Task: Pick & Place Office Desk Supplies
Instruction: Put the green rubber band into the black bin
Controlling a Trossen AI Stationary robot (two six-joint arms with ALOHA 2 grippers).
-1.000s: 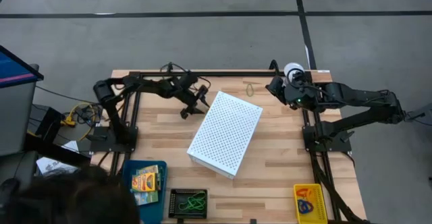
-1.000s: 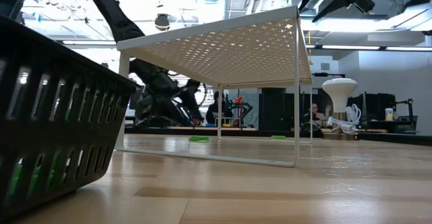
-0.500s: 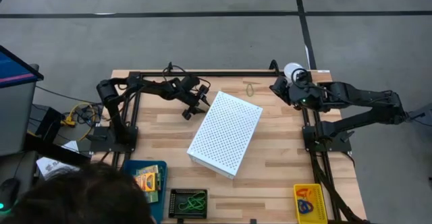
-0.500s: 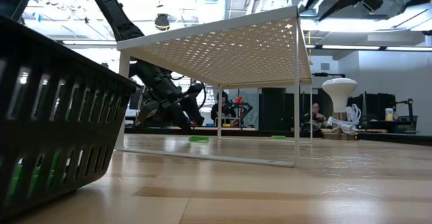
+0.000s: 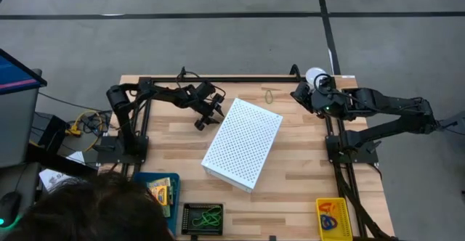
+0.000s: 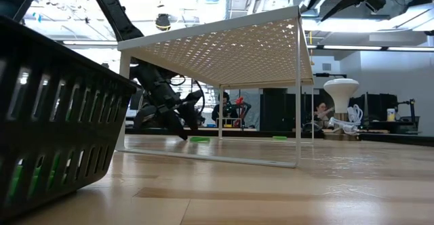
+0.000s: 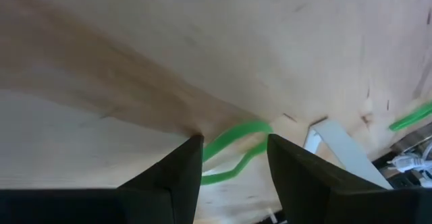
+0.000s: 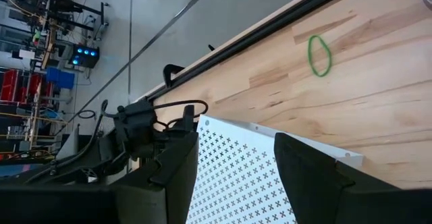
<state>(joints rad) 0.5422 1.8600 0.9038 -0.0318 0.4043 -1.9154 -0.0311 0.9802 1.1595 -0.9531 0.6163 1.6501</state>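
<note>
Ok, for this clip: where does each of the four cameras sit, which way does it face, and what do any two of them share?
High view: overhead, straight down; both arms, left gripper, right gripper, white perforated box.
Low view: table height, level across the table; left arm beyond the box.
Left wrist view: facing down at the wood; own open fingers around a green rubber band.
Right wrist view: across the table; own fingers, left arm beyond.
Shared: high and right wrist both show the loop by the far edge.
</note>
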